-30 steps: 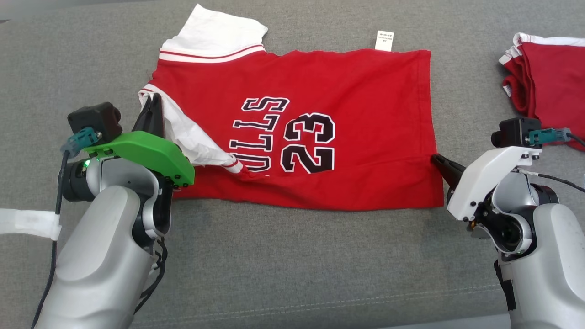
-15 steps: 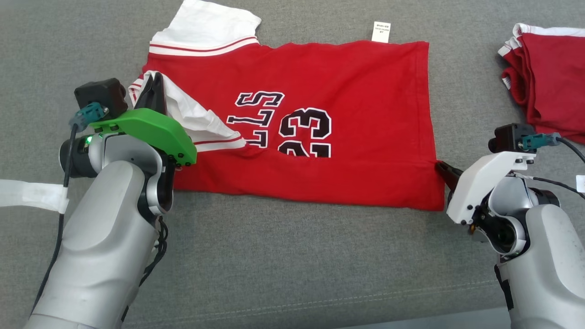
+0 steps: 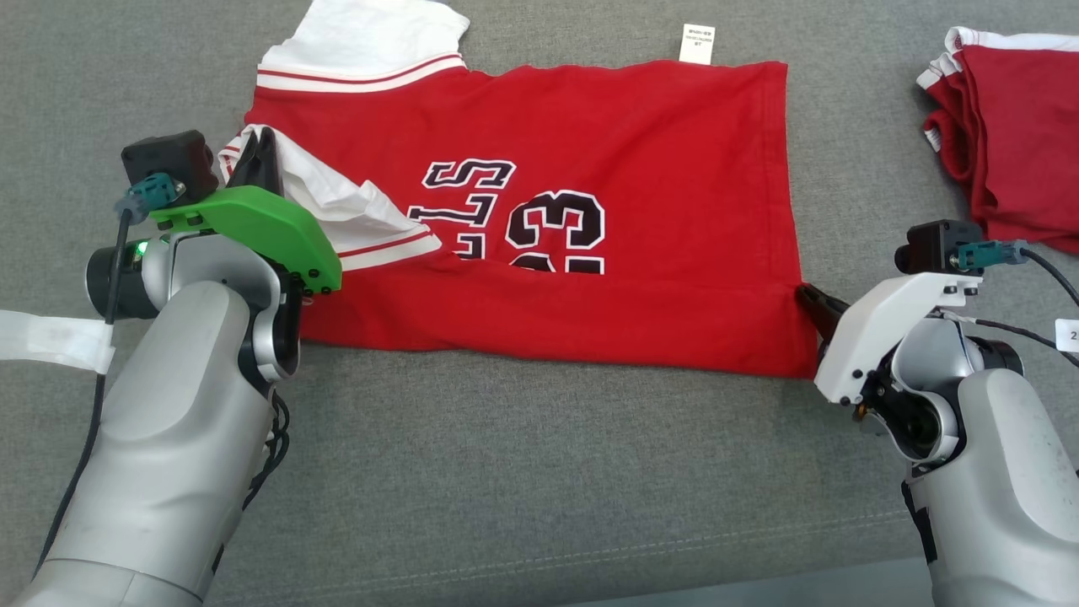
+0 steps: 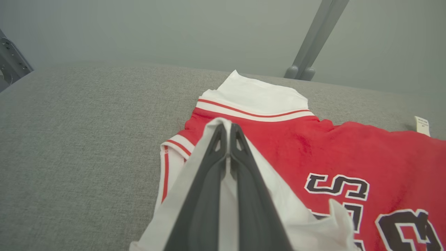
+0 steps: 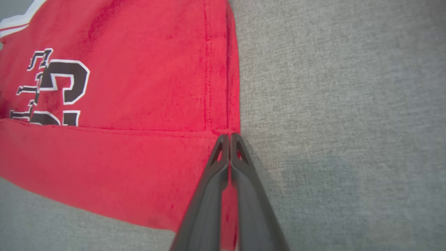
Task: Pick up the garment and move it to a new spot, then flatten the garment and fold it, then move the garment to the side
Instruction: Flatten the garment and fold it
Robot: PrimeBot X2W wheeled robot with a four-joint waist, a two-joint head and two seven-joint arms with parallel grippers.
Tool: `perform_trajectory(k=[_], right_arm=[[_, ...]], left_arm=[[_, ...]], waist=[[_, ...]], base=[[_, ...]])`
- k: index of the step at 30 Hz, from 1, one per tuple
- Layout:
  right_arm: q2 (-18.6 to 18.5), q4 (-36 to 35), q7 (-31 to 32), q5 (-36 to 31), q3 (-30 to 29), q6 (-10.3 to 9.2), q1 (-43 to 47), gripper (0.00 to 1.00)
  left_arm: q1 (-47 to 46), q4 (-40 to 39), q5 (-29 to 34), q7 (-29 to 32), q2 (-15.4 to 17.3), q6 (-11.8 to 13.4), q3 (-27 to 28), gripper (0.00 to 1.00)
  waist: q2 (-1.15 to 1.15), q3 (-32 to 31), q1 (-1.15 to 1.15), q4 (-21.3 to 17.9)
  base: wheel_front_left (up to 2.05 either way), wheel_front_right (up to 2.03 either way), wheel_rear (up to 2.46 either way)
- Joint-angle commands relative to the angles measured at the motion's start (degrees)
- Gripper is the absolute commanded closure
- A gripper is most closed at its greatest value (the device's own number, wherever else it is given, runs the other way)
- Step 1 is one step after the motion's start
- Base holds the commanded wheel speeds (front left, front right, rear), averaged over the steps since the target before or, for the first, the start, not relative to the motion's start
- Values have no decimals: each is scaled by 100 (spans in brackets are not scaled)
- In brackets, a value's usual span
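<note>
On the grey upholstered surface [image 3: 506, 472] the red garment [image 3: 641, 152] lies spread out, its near edge doubled over the lower part of the number print. The left pincer [image 3: 257, 156] is clamped tight on the garment's white sleeve [image 3: 354, 211] at the shoulder end. The right pincer [image 3: 811, 297] is pinched closed on the hem corner. I judge three risks. The right's thin bite could slip off the hem, the loose sleeve could bunch inside the fold, and uneven travel between the arms would skew the crease.
</note>
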Motion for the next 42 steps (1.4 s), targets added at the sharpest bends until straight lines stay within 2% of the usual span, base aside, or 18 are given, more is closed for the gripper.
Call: perform_trajectory(k=[1, 12, 13, 14, 15, 26, 34, 37, 42], right_arm=[[-7, 1, -34, 11, 4, 0, -78, 100], [-17, 33, -296, 78, 49, 0, -251, 100], [-15, 44, -374, 43, 18, 0, -281, 63], [-2, 87, -437, 5, -34, 0, -283, 63], [13, 117, -510, -35, -63, 0, -290, 0], [-107, 57, -993, 116, 146, 0, -123, 0], [-254, -613, -720, -215, -46, 0, 552, 0], [-131, -878, -676, -348, -154, 0, 849, 0], [-4, -915, -611, -447, -199, 0, 1081, 0]], left_arm=[[-108, 43, 19, -48, 45, 26, 11, 100], [-209, 509, 29, -124, 6, 5, -61, 100], [-226, 542, 70, -174, 19, 26, -75, 95], [-230, 581, 83, -201, 31, 32, -87, 55], [-226, 617, 83, -240, 35, 45, -79, 0], [138, 823, 184, -644, 216, 5, -145, 0], [890, 634, 331, -624, 247, 64, -474, 0], [1134, 553, 366, -586, 256, 152, -572, 0], [1297, 532, 374, -499, 309, 271, -640, 0]], waist=[[0, 7, 0, 4], [0, -30, 0, 46], [0, -35, 0, 49], [0, -45, 0, 50], [0, -56, 0, 52], [0, -269, 0, 134], [0, -410, 0, 243], [0, -432, 0, 234], [0, -452, 0, 226]], base=[[0, 0, 0], [0, 0, 0], [0, 0, 0], [0, 0, 0], [0, 0, 0], [0, 0, 0], [0, 0, 0], [0, 0, 0], [0, 0, 0]])
